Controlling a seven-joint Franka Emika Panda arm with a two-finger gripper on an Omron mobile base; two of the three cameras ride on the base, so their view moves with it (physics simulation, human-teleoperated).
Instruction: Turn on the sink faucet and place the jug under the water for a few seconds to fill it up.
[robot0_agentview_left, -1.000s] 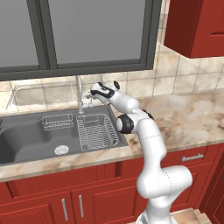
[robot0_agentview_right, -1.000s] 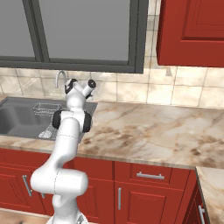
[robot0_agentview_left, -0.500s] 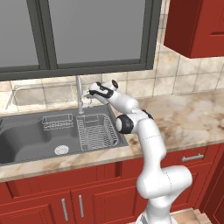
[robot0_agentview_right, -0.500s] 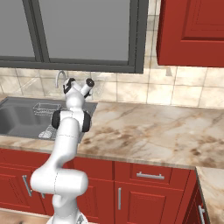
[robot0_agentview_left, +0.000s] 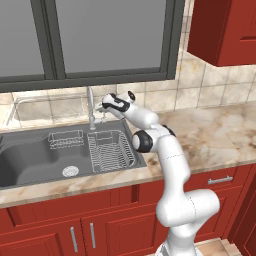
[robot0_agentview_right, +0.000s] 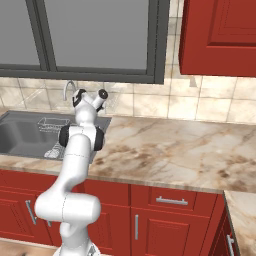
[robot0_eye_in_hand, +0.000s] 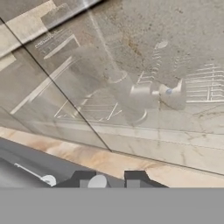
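In the left base view's centre, the hand (robot0_agentview_left: 103, 107) sits at the faucet (robot0_agentview_left: 91, 107) above the sink (robot0_agentview_left: 30, 155), fingers narrowed; whether they grip its lever, I cannot tell.

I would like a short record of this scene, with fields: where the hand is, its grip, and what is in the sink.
hand position: hand at the upright stem of the faucet, above the back edge of the sink
hand grip: a small grey part sits between its tips in the hand view; whether it is clamped is not clear
sink contents: wire racks, round drain
arm: reaches over the marble counter
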